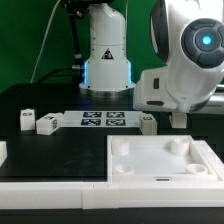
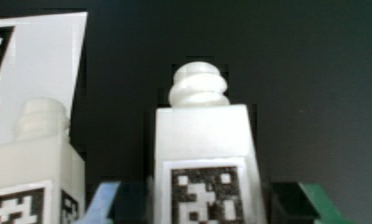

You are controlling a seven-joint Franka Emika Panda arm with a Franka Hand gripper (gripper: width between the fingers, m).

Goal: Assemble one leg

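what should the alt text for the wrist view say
A white leg with a rounded knob at one end and a black-and-white tag on its face is held between the gripper's two fingers. A second leg lies beside it on the black table, near the marker board.

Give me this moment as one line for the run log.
phase: grasp | gripper: closed on leg | leg: gripped | tabletop: no leg fitted

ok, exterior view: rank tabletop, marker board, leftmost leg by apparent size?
1. tabletop, clearly largest, though also nearest the camera.
2. marker board.
3. leftmost leg, smallest; similar depth to the board, so that order holds.
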